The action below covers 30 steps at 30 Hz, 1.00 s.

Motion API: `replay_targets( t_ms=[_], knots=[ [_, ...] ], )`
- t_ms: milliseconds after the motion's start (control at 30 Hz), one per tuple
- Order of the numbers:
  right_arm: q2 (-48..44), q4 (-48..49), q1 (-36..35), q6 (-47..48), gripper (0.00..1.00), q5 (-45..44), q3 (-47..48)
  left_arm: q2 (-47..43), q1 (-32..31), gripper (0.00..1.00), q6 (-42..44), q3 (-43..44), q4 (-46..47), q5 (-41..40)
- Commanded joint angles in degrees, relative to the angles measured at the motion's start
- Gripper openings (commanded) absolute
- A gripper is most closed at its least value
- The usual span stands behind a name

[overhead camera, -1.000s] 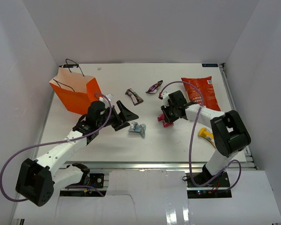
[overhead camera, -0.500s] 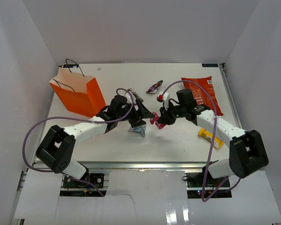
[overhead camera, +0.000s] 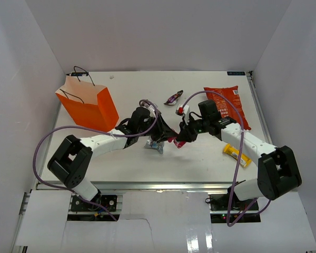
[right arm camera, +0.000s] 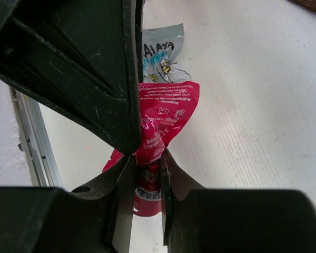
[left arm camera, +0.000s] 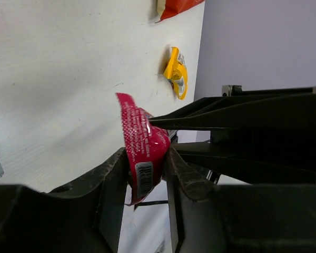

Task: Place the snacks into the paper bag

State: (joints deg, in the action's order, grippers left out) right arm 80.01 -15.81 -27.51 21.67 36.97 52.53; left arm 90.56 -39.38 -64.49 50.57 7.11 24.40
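Note:
A pink wrapper (overhead camera: 174,139) hangs above the table's middle between both grippers. My right gripper (overhead camera: 180,137) is shut on its lower end (right arm camera: 147,182). My left gripper (overhead camera: 166,135) has come in from the left, and its jaws press on both sides of the same pink wrapper (left arm camera: 142,153). The orange paper bag (overhead camera: 87,108) stands at the back left, mouth up. A silver-blue wrapper (overhead camera: 155,146) lies just under the left gripper. The red-orange crisp packet (overhead camera: 227,103) lies at the back right, a yellow wrapper (overhead camera: 234,154) at the front right, and a dark wrapper (overhead camera: 174,98) at the back centre.
White walls close in the table on three sides. A metal rail (overhead camera: 163,185) runs along the near edge. Purple cables loop off both arms. The two arms meet over the table's middle, fingers overlapping.
My left arm swung right from beside the bag to the pink wrapper, and its jaws closed in on it. The right gripper lifted the wrapper and held it there.

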Motion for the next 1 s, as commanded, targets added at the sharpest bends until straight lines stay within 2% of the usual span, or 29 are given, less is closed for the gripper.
replay_targets(
  t_ms=[0, 100, 200, 233, 300, 400, 467, 633, 800, 833, 967],
  knots=[
    [-0.82, 0.35, -0.09, 0.74, 0.15, 3.81, 2.84, -0.13, -0.53, 0.4, 0.59, 1.64, 0.18, 0.38],
    [-1.34, -0.36, 0.0, 1.88, 0.17, 4.68, 2.31, -0.65, -0.61, 0.29, 0.68, 1.64, 0.18, 0.03],
    [-1.96, -1.15, 0.0, 2.85, 0.44, 5.3, 1.96, -1.62, -0.61, 0.23, 1.47, 1.73, -0.69, -0.85],
    [-2.31, -1.32, 0.0, 3.02, 0.63, 5.22, 1.96, -1.88, -0.61, 0.2, 1.82, 2.16, -1.31, -1.2],
    [-3.1, -1.94, 0.0, 3.55, 0.8, 4.52, 1.96, -3.1, -0.61, 0.18, 3.66, 3.04, -4.63, -3.04],
    [-4.41, -4.39, 0.7, 6.18, 0.89, 3.9, 2.4, -5.56, -0.53, 0.17, 8.22, 5.76, -13.86, -8.74],
    [-5.38, -7.28, 1.92, 8.11, 0.91, 4.51, 3.19, -7.15, -0.09, 0.17, 12.34, 8.93, -22.44, -15.57],
    [-9.42, -12.21, 4.74, 13.92, 0.91, 4.87, 3.81, -14.52, 2.98, 0.17, 17.9, 16.65, -36.01, -27.37],
    [-11.98, -12.22, 7.81, 13.22, 0.91, 2.84, 1.7, -16.39, 7.54, 0.17, 21.77, 34.22, -51.56, -40.38],
    [-12.15, -12.14, 8.95, 12.53, 0.91, 2.93, 1.43, -15.86, 12.26, 0.17, 22.04, 36.51, -54.11, -40.57],
    [-12.86, -11.96, 11.59, 11.47, 0.91, 2.67, 0.64, -15.86, 22.31, 0.16, 24.76, 42.67, -58.08, -38.03]
  ],
)
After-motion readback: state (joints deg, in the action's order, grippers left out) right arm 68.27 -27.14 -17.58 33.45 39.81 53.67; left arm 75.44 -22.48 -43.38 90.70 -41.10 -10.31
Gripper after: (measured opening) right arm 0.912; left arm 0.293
